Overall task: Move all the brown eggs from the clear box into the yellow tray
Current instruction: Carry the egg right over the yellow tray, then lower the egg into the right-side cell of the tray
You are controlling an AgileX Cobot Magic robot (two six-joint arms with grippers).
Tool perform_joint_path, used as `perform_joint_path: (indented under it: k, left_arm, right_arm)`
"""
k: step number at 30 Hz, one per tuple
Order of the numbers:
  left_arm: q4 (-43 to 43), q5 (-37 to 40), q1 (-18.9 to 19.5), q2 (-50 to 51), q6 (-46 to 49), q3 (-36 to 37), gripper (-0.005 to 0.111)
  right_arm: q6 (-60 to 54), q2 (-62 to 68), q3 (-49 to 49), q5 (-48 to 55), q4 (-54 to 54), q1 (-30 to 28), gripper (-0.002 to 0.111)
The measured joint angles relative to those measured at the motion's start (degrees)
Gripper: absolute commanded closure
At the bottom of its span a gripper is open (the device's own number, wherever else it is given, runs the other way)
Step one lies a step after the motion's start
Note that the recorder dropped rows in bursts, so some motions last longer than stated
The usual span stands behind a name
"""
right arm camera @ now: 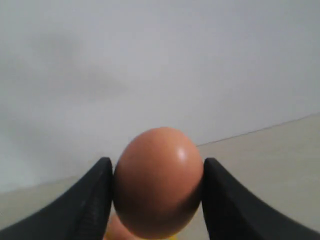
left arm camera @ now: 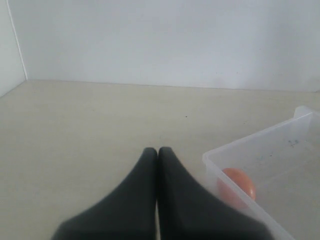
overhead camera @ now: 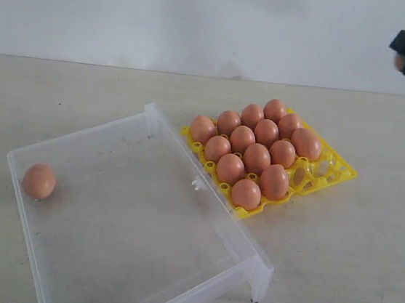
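- My right claw (right arm camera: 157, 172) was clamped on one of the brown eggs (right arm camera: 157, 182). Each finger pressed one side of the shell.
- In the exterior view, this claw was raised high at the far right, well apart from the yellow tray (overhead camera: 338, 172). Its image there was blurred.
- My left claw (left arm camera: 158, 151) had its fingers pressed together with nothing between them. It sat just outside a corner of the clear box (overhead camera: 143, 225).
- The yellow tray rested on the desk (overhead camera: 367, 251), touching or just beside the far long wall of the clear box.
- Tray load: I counted fourteen eggs seated in cups. Two cups (overhead camera: 317, 168) on the near right side were empty.
- Box load: one last egg (overhead camera: 39, 180) lay near the left corner wall. The left wrist view showed it through the plastic, close to my left claw.
- Progress, by my judgement: the task was nearly complete, with fourteen eggs placed and one in carriage.
- Work left:
  - lower the carried egg into one open cup;
  - collect the last egg from the box and seat it in the other cup.
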Motion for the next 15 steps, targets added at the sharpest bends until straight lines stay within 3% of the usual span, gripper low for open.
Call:
perform_joint_path:
  k: [1, 4, 7, 10, 15]
  left_arm:
    - [0.0, 0.0, 0.0, 0.0, 0.0, 0.0, 0.111]
    - [0.0, 0.0, 0.0, 0.0, 0.0, 0.0, 0.111]
    - [0.0, 0.0, 0.0, 0.0, 0.0, 0.0, 0.111]
    - [0.0, 0.0, 0.0, 0.0, 0.0, 0.0, 0.111]
    - [0.0, 0.0, 0.0, 0.0, 0.0, 0.0, 0.111]
  right_arm:
    - [15.6, 3.16, -3.04, -3.18, -18.25, -2.8, 0.109]
    - [38.6, 12.11, -12.16, -21.73, -57.84, -7.9, 0.109]
    - [48.12, 20.75, -18.78, -32.43, -76.22, -8.29, 0.109]
    - [52.41, 26.41, -20.53, -34.74, -81.86, -8.66, 0.109]
    - [48.54, 30.24, -20.53, -33.31, -84.26, -8.66, 0.109]
